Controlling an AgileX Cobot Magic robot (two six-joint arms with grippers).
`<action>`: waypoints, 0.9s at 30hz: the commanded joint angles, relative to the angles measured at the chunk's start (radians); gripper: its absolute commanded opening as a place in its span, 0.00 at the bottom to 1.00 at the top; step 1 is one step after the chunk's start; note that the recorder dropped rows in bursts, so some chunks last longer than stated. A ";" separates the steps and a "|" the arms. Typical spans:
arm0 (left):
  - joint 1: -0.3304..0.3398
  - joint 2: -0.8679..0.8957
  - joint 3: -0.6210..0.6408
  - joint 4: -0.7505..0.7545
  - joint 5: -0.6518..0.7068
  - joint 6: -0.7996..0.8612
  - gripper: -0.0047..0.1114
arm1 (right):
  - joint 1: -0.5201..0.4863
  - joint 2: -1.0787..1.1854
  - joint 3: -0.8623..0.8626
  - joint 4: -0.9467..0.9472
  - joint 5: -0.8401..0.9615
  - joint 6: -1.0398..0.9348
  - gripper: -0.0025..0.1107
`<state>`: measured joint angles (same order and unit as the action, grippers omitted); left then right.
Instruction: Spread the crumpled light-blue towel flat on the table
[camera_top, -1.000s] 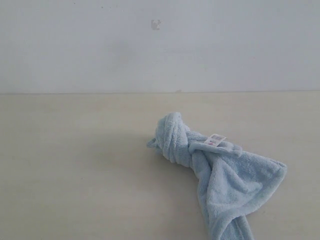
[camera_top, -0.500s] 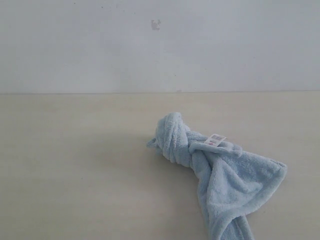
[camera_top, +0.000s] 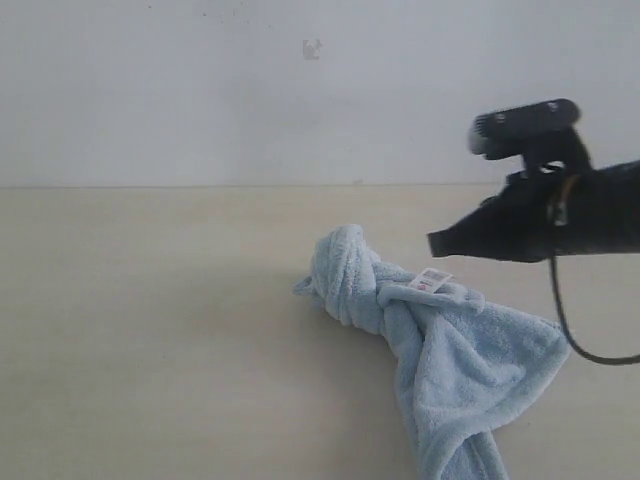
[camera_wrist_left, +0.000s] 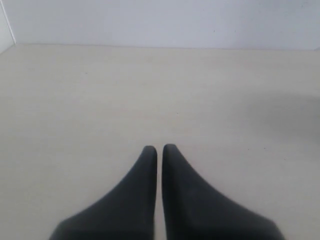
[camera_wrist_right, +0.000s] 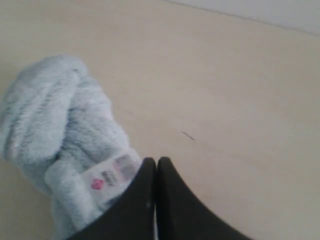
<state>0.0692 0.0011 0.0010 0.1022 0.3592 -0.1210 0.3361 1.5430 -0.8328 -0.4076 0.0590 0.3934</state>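
Observation:
The light-blue towel (camera_top: 440, 370) lies crumpled and twisted on the cream table (camera_top: 150, 330), right of centre, with a knotted lump at its far-left end and a white tag (camera_top: 431, 281) on top. My right gripper (camera_top: 434, 243) hovers just above and beside the tag, its black jaws pressed together on nothing. In the right wrist view the towel's lump (camera_wrist_right: 55, 115) and the tag (camera_wrist_right: 110, 175) sit right next to the shut right gripper (camera_wrist_right: 156, 161). The left gripper (camera_wrist_left: 159, 148) is shut over bare table (camera_wrist_left: 150, 90); it does not show in the exterior view.
A white-grey wall (camera_top: 200, 90) rises behind the table's far edge. A black cable (camera_top: 565, 320) hangs from the right arm over the towel's right side. Bare table stretches to the left of the towel.
The right arm has come into the exterior view from the right and now hovers over the towel's tag. The towel has not moved.

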 joint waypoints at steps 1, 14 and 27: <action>0.002 -0.001 -0.001 -0.005 -0.004 0.003 0.07 | 0.132 0.156 -0.204 0.026 0.268 -0.155 0.08; 0.002 -0.001 -0.001 -0.005 -0.004 0.003 0.07 | 0.222 0.468 -0.353 0.135 0.112 -0.221 0.52; 0.002 -0.001 -0.001 -0.005 -0.004 0.003 0.07 | 0.222 0.151 -0.353 0.416 0.323 -0.403 0.02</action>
<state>0.0692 0.0011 0.0010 0.1022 0.3592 -0.1210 0.5586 1.7883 -1.1842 -0.1259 0.3468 0.1269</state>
